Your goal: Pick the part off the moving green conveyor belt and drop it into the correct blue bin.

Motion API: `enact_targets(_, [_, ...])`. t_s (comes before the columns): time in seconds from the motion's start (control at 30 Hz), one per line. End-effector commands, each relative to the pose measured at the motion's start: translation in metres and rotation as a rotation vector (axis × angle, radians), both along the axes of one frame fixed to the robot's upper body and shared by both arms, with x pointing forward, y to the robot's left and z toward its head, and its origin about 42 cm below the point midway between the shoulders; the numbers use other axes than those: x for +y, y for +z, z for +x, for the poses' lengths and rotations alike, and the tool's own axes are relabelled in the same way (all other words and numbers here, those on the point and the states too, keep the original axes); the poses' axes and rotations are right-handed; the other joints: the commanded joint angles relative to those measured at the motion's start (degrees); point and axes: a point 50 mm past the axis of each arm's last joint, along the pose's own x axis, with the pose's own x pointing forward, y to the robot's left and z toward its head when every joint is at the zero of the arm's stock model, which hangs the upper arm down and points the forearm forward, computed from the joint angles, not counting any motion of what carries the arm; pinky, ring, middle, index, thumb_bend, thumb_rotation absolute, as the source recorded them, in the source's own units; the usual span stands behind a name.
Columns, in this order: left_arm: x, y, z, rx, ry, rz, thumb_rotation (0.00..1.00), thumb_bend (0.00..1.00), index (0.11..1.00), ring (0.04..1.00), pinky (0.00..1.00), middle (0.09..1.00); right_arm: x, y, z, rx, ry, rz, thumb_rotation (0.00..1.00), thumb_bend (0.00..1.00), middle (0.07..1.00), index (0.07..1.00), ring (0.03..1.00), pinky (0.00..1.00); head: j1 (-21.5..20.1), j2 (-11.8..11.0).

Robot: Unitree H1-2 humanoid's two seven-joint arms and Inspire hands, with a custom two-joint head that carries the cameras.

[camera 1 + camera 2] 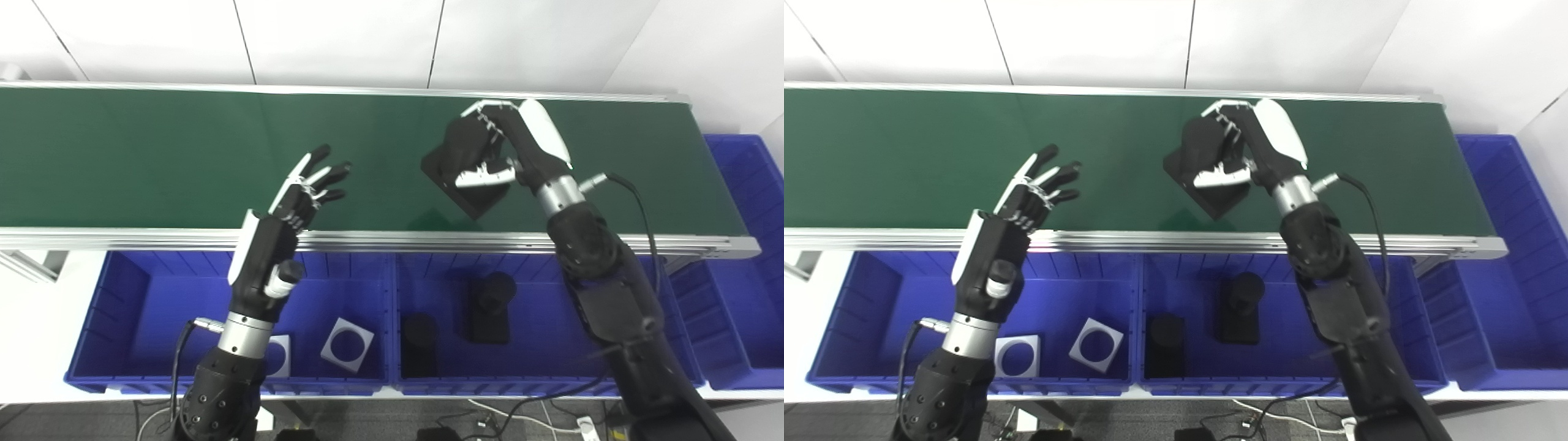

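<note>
A black part (pixel 460 179) with a flat base is held above the green conveyor belt (pixel 153 153) right of the middle. My right hand (pixel 505 147) is over it, fingers and thumb closed around its upper block. It also shows in the right eye view (pixel 1213 184). My left hand (pixel 300 196) is open, fingers spread, above the belt's near edge and holds nothing. Below the belt stand the left blue bin (pixel 184 300) and the middle blue bin (pixel 539 312).
The left bin holds two white square parts with round holes (pixel 347 345). The middle bin holds two black parts (pixel 490 306). Another blue bin (pixel 747 245) stands at the right end. A metal rail (pixel 429 242) runs along the belt's near edge.
</note>
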Motion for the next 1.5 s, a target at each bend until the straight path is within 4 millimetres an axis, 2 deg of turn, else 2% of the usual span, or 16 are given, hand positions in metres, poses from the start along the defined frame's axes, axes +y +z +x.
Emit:
enact_targets(0.0, [-0.004, 0.01, 0.006, -0.049, -0.019, -0.008, 0.93, 0.84, 0.921, 0.859, 0.8, 0.838, -0.016, 0.026, -0.003, -0.067, -0.03, 0.002, 0.0, 0.52, 0.43, 0.531, 0.334, 0.26, -0.3, -0.6])
enact_targets(0.17, [-0.004, 0.009, 0.008, -0.051, -0.025, -0.021, 0.93, 0.83, 0.924, 0.87, 0.82, 0.842, -0.04, 0.027, -0.029, -0.086, -0.048, -0.044, 0.0, 0.52, 0.434, 0.521, 0.352, 0.29, -0.8, -1.4])
enact_targets(0.43, [-0.003, 0.003, 0.007, -0.023, -0.035, -0.043, 0.93, 0.85, 0.929, 0.874, 0.84, 0.841, -0.07, 0.029, -0.068, -0.062, -0.093, -0.091, 0.0, 0.52, 0.426, 0.522, 0.333, 0.27, -1.0, -2.7])
enact_targets(0.6, [0.0, 0.004, 0.006, -0.022, -0.04, -0.058, 0.92, 0.81, 0.93, 0.869, 0.84, 0.842, -0.092, 0.022, -0.09, -0.048, -0.122, -0.106, 0.0, 0.52, 0.432, 0.522, 0.354, 0.3, -2.4, -4.0])
enact_targets(0.73, [0.002, 0.003, 0.006, -0.026, -0.036, -0.044, 0.95, 0.81, 0.937, 0.862, 0.81, 0.84, -0.107, 0.016, -0.105, -0.006, -0.13, -0.172, 0.0, 0.51, 0.479, 0.558, 0.373, 0.3, -2.7, -4.2])
enact_targets(0.87, [0.003, 0.001, 0.007, -0.025, -0.036, -0.037, 0.96, 0.84, 0.944, 0.865, 0.83, 0.845, -0.125, 0.008, -0.114, 0.033, -0.095, -0.294, 0.0, 0.51, 0.477, 0.548, 0.383, 0.33, -2.5, -4.2])
enact_targets(1.1, [0.003, 0.002, 0.007, -0.029, -0.038, -0.041, 0.96, 0.82, 0.944, 0.858, 0.81, 0.838, -0.151, -0.009, -0.118, 0.102, -0.093, -0.357, 0.0, 0.51, 0.457, 0.547, 0.364, 0.29, -2.3, -4.0])
enact_targets(1.3, [0.004, 0.003, 0.007, -0.041, -0.024, -0.017, 0.97, 0.82, 0.944, 0.85, 0.81, 0.828, -0.16, -0.025, -0.119, 0.18, -0.086, -0.435, 0.0, 0.51, 0.448, 0.549, 0.36, 0.28, -1.7, -4.0])
enact_targets(1.4, [0.004, 0.004, 0.007, -0.037, -0.021, -0.018, 0.96, 0.83, 0.94, 0.85, 0.82, 0.826, -0.161, -0.035, -0.119, 0.212, -0.081, -0.454, 0.0, 0.51, 0.454, 0.551, 0.366, 0.31, -1.7, -4.0])
enact_targets(1.47, [0.004, 0.004, 0.007, -0.037, -0.025, -0.021, 0.96, 0.82, 0.94, 0.844, 0.79, 0.826, -0.162, -0.044, -0.118, 0.215, -0.066, -0.468, 0.0, 0.51, 0.457, 0.545, 0.381, 0.34, -1.7, -4.0])
